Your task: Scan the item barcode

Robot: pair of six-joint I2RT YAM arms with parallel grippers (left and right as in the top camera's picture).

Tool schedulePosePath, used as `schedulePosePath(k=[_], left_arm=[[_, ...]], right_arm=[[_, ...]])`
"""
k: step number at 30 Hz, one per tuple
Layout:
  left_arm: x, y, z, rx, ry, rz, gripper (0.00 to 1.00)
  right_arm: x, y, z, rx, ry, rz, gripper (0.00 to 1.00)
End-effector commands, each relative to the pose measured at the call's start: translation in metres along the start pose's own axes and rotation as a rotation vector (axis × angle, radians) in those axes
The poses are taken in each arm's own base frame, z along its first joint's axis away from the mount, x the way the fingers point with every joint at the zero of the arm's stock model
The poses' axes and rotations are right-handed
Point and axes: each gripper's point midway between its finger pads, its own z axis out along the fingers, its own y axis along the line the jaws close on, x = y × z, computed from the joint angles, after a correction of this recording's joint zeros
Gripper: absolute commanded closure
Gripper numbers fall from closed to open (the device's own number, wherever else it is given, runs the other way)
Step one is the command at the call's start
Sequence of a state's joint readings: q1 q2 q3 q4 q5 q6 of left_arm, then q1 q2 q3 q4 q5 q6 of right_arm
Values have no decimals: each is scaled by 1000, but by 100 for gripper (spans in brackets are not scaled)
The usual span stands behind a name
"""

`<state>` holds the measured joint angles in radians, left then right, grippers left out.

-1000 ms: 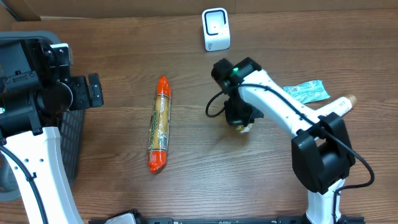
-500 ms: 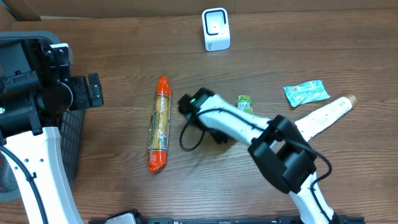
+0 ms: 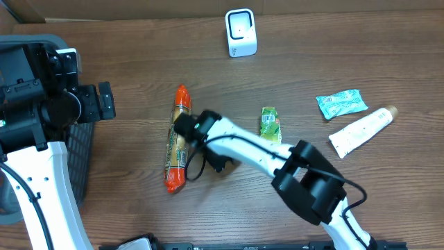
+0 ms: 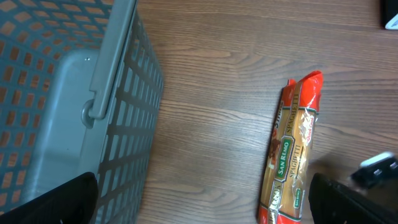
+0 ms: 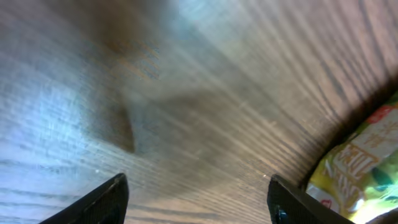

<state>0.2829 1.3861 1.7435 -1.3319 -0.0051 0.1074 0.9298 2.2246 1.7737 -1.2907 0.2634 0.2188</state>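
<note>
A white barcode scanner stands at the back of the table. A small green packet lies flat in the middle, with nothing holding it. A long red-ended spaghetti pack lies to its left. My right gripper hangs low between the two, open over bare wood. A yellow-green wrapper shows at the right edge of the right wrist view. My left gripper is open at the far left, between the basket and the spaghetti.
A grey mesh basket stands at the left edge. A teal packet and a white tube lie at the right. My right arm stretches across the middle of the table.
The right gripper has opened. The right arm has swung left to the spaghetti pack. The left arm is still.
</note>
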Motion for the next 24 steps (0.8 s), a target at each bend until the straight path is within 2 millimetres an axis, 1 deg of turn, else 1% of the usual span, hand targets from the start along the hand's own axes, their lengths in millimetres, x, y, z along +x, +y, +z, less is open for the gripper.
schedulePosePath(k=[1, 3, 5, 7, 9, 11, 13, 14, 15, 17, 19, 21, 23, 24], left_arm=[[-2, 0, -2, -5, -8, 18, 0], [-2, 0, -2, -5, -8, 18, 0], [-2, 0, -2, -5, -8, 18, 0], [-2, 0, -2, -5, -8, 18, 1], [-2, 0, -2, -4, -8, 17, 1], [-2, 0, -2, -5, -8, 18, 0], [-2, 0, -2, -5, -8, 18, 0], [-2, 0, -2, -5, -8, 18, 0], [-2, 0, -2, -5, -8, 17, 1], [-2, 0, -2, -5, -8, 18, 1], [-2, 0, -2, -5, -8, 18, 0], [-2, 0, -2, -5, -8, 18, 1], [-2, 0, -2, -5, -8, 18, 1], [-2, 0, -2, -5, -8, 18, 0]], right_arm=[[-26, -35, -44, -120, -112, 178, 28], [-33, -54, -60, -189, -145, 243, 28], [-37, -79, -78, -279, -181, 320, 28], [-36, -99, -91, -369, -201, 380, 27], [-27, -119, -99, -467, -183, 443, 25], [-13, -134, -99, -554, -138, 462, 25], [1, -144, -91, -602, -96, 459, 23], [10, -152, -80, -594, -64, 474, 18], [14, -155, -74, -590, -48, 481, 16], [25, -159, -53, -583, 3, 512, 10], [32, -157, -35, -590, 30, 530, 9], [35, -152, -20, -606, 44, 536, 9], [37, -142, -11, -648, 51, 531, 10], [38, -135, -9, -685, 51, 514, 11]])
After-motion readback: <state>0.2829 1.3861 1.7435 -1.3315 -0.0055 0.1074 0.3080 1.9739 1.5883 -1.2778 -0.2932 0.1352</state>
